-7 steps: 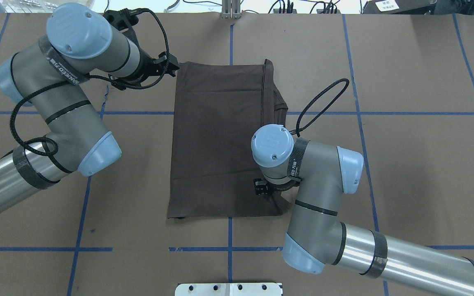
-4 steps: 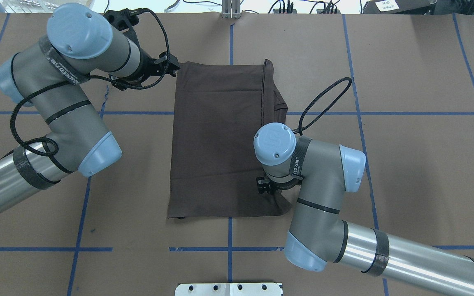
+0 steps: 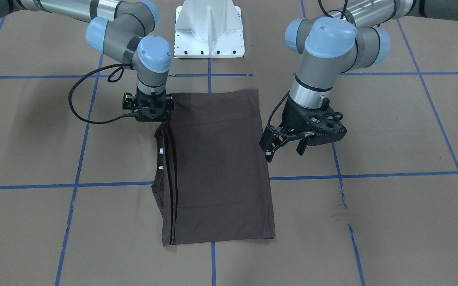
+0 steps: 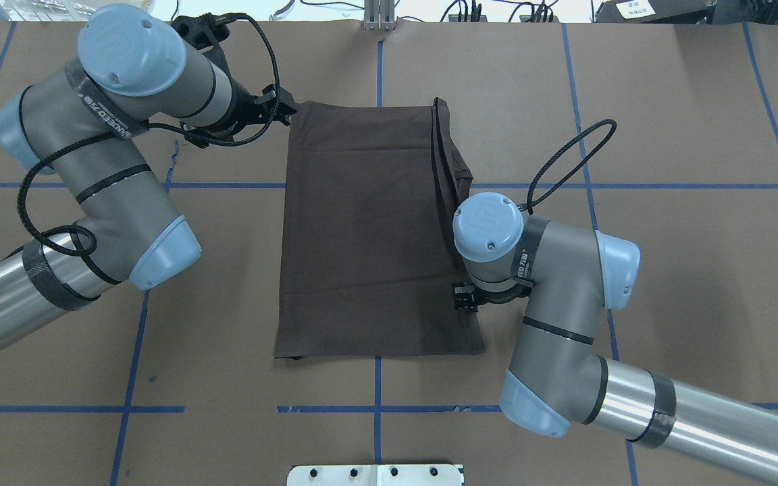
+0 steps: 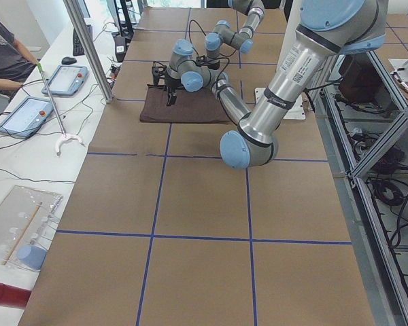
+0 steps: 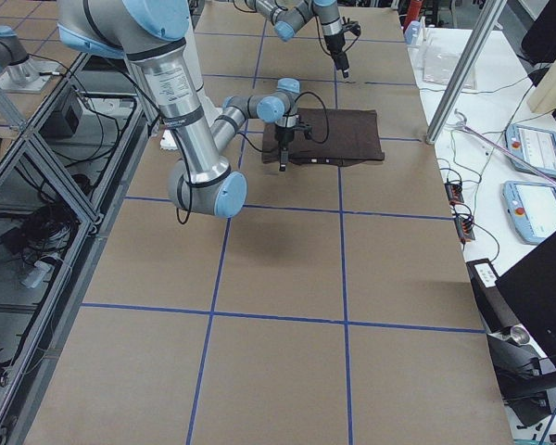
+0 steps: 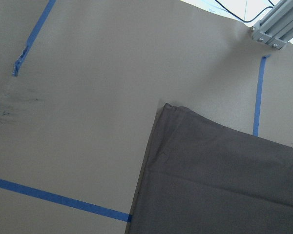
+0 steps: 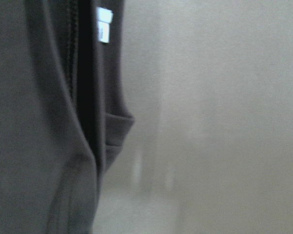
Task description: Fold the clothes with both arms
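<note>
Right gripper (image 4: 464, 297) has shifted outward, toward the robot's right. The T-shirt (image 4: 362, 236) hem corner near its jaws has spread out with it, so that edge is probably being tugged flat. Those jaws are open and pinch no cloth. Left gripper (image 3: 284, 149) spread wide, empty, with the shirt's edge just beside it. The shirt is matte brown knit, a folded rectangle lying flat on the brown-papered table (image 4: 666, 270) between both jaws.

Our left arm (image 4: 105, 182) reaches forward, its left gripper (image 3: 285, 153) tilted with the jaws spread apart. Our right arm (image 4: 561, 283) bends sharply at the elbow and points the right gripper (image 3: 148, 114) straight down. Its jaws stand wide open.
</note>
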`<move>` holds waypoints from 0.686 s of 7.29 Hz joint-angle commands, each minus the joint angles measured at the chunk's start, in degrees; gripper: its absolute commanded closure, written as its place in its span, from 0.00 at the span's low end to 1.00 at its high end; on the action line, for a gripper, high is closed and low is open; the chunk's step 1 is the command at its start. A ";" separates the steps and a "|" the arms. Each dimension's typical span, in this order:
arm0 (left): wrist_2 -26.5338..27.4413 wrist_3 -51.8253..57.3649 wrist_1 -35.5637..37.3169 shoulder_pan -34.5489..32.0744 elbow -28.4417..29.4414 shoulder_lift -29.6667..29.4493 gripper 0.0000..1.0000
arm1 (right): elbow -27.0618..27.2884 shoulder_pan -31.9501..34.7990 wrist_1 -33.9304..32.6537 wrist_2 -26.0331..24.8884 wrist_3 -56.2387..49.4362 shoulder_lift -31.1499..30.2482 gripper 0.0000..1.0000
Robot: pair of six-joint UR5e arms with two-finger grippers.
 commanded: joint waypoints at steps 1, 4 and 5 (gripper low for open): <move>0.00 -0.16 0.01 0.00 -0.06 -0.16 0.00 | 5.80 2.94 -7.25 1.46 -2.76 -0.32 0.00; -0.09 -0.34 -0.94 0.35 -0.23 0.62 0.00 | 6.44 4.10 -4.09 4.02 -2.01 4.35 0.00; -2.52 -3.21 -2.34 2.79 -3.28 4.89 0.00 | 8.45 4.36 -0.23 4.11 0.53 4.10 0.00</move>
